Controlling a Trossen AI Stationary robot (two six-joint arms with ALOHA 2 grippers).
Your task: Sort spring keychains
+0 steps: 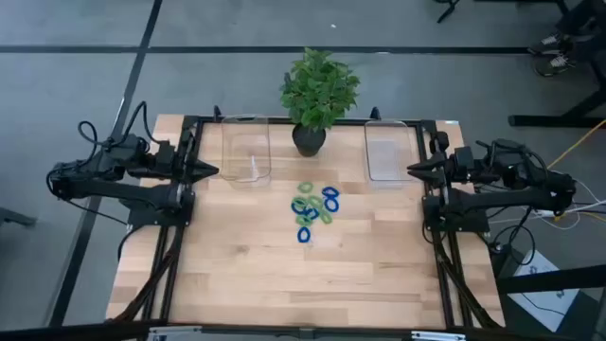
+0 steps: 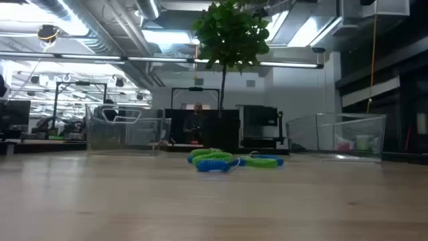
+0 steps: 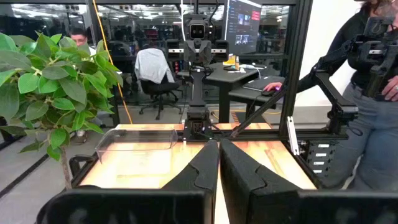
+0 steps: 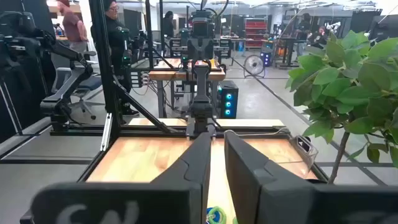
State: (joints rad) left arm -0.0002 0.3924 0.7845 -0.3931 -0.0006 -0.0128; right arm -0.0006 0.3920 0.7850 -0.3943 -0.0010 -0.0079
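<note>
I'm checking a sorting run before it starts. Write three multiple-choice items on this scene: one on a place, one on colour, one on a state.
1. Where do the spring keychains lie?
A. In the left clear bin
B. In a heap mid-table, in front of the potted plant
C. In the right clear bin

2. What colours are they?
A. Red and yellow
B. All black
C. Blue and light green

3. What is in the two clear bins?
A. No keychains
B. All the keychains
C. The plant

Key: 1 B, the heap sits on bare wood before the potted plant. 2 C, both colours show in the high and low views. 3 A, the left bin and right bin hold no loops.
</note>
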